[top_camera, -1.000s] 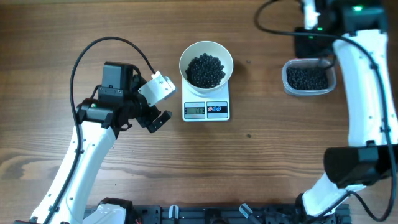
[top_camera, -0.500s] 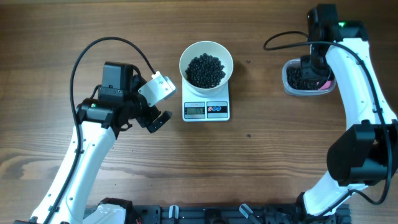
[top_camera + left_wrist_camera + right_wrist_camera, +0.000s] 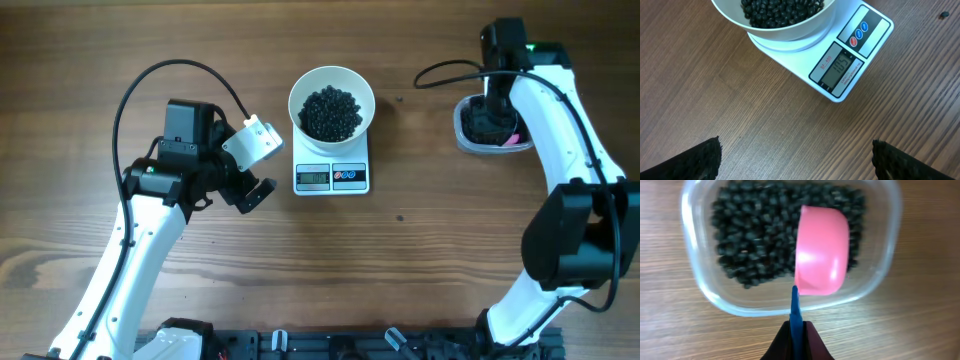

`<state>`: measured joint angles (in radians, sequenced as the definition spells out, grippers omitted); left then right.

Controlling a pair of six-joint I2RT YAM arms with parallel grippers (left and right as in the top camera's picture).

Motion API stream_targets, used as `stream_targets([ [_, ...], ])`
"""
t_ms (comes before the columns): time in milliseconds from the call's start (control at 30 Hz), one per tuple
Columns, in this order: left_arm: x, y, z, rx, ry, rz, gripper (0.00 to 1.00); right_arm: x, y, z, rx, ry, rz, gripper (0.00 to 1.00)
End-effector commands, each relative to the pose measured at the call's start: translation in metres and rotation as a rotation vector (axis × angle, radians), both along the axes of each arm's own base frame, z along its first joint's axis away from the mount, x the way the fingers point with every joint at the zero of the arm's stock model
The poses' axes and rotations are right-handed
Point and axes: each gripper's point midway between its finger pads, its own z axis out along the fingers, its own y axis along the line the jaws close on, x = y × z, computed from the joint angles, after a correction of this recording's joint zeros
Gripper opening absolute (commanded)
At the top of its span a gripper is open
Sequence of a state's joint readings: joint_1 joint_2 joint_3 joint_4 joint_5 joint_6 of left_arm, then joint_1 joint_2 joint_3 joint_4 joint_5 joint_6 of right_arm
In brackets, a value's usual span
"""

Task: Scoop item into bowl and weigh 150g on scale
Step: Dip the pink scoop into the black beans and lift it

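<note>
The white bowl, holding a heap of black beans, stands on the white scale. The left wrist view shows the bowl and the scale with its display lit. My left gripper hangs open over bare wood to the left of the scale, its place in the overhead view being. My right gripper is shut on the blue handle of a pink scoop. The scoop sits over the beans in a clear tub.
The clear tub sits at the table's back right, partly under my right arm. A black cable loops beside it. Bare wood lies between scale and tub and along the front.
My right arm has swung in from the back right edge to over the tub, bringing the pink scoop above the beans. The left arm, bowl and scale have not moved.
</note>
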<state>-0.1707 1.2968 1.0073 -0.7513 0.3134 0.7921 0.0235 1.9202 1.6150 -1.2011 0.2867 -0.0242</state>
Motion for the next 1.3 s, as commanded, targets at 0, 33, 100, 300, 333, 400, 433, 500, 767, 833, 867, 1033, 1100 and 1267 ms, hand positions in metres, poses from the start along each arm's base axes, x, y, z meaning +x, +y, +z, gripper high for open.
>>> stream_targets([
  [0, -0.002, -0.001, -0.002, -0.008, 0.004, -0.018, 1.00, -0.013, 0.030, -0.033, 0.187, 0.112, 0.046, 0.04],
  [33, -0.002, -0.001, -0.002, -0.008, 0.004, -0.018, 1.00, -0.013, 0.035, -0.033, 0.216, 0.112, 0.044, 0.04],
  [100, -0.002, -0.001, -0.002, -0.008, 0.004, -0.018, 1.00, -0.014, 0.039, -0.033, 0.247, 0.114, 0.041, 0.04],
  [300, -0.002, -0.001, -0.002, -0.008, 0.004, -0.018, 1.00, -0.016, 0.031, -0.024, 0.390, 0.110, -0.043, 0.04],
  [333, -0.002, -0.001, -0.002, -0.008, 0.004, -0.018, 1.00, -0.015, 0.027, -0.021, 0.411, 0.102, -0.064, 0.04],
  [400, -0.002, -0.001, -0.002, -0.008, 0.004, -0.018, 1.00, -0.014, 0.019, -0.016, 0.444, 0.081, -0.094, 0.04],
  [433, -0.002, -0.001, -0.002, -0.008, 0.004, -0.018, 1.00, -0.013, 0.015, -0.012, 0.475, 0.063, -0.110, 0.04],
  [500, -0.002, -0.001, -0.002, -0.008, 0.004, -0.018, 1.00, -0.012, 0.010, -0.008, 0.524, 0.042, -0.137, 0.04],
  [767, -0.002, -0.001, -0.002, -0.008, 0.004, -0.018, 1.00, -0.007, 0.018, 0.003, 0.723, -0.010, -0.116, 0.04],
  [833, -0.002, -0.001, -0.002, -0.008, 0.004, -0.018, 1.00, -0.007, 0.021, 0.004, 0.742, -0.010, -0.116, 0.04],
  [867, -0.002, -0.001, -0.002, -0.008, 0.004, -0.018, 1.00, -0.007, 0.021, 0.005, 0.746, -0.010, -0.117, 0.04],
  [1033, -0.002, -0.001, -0.002, -0.008, 0.004, -0.018, 1.00, -0.010, 0.027, 0.007, 0.780, 0.005, -0.127, 0.04],
  [1100, -0.002, -0.001, -0.002, -0.008, 0.004, -0.018, 1.00, -0.011, 0.028, 0.007, 0.785, 0.010, -0.129, 0.04],
  [1267, -0.002, -0.001, -0.002, -0.008, 0.004, -0.018, 1.00, -0.008, 0.027, 0.002, 0.782, -0.002, -0.137, 0.04],
])
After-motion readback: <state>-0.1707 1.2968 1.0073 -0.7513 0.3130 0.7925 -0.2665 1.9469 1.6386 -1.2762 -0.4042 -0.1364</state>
